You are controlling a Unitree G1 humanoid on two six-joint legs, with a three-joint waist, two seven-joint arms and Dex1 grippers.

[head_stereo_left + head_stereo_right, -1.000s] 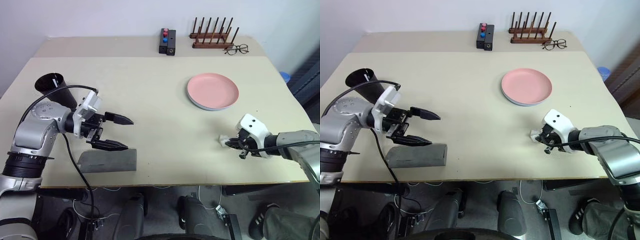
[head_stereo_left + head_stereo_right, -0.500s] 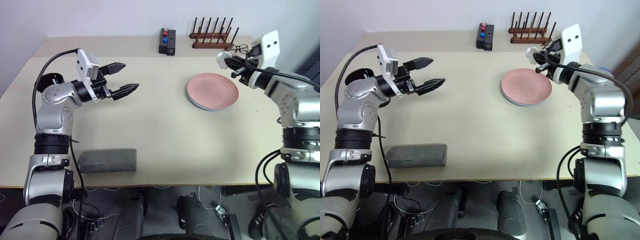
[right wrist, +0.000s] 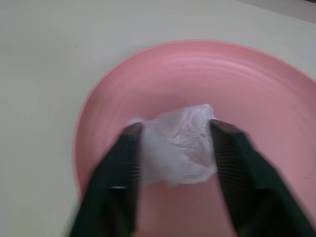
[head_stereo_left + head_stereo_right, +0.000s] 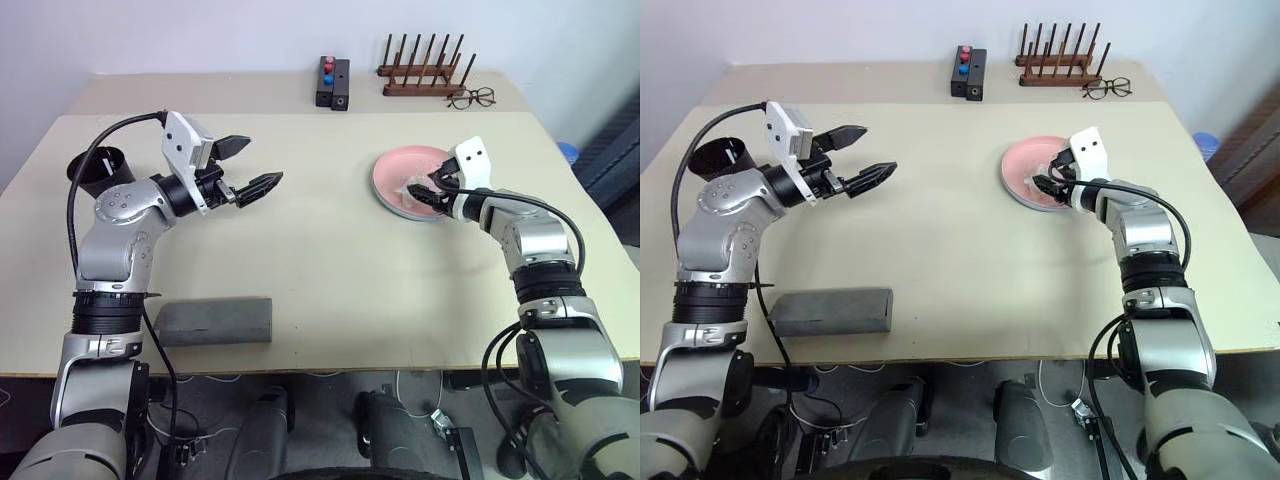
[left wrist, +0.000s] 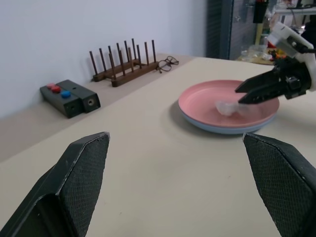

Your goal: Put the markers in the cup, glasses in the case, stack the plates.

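Most of this job looks done from how things lie, though you can't confirm all of it. The pink plate (image 4: 393, 170) sits on top of the light blue plate (image 5: 222, 130), directly under your right tool (image 4: 415, 190), so the stacking counts as finished. That tool has a crumpled wad of clear plastic (image 3: 180, 143) at its tip, over the middle of the pink plate; I cannot tell whether it is gripping the wad or has let go. Your left tool (image 4: 262, 162) hangs wide open and empty above the tabletop (image 4: 330, 270). The black cup (image 4: 100, 165) stands behind it, beside its arm. The grey case (image 4: 215, 320) lies shut, well back from that tool towards the near edge. No markers lie loose on the tabletop; they are probably already in the cup, whose inside is hidden, but a pair of glasses still lies by the wooden rack at the back. What's left, by my reading, is putting the glasses in the case and dealing with the plastic wad.
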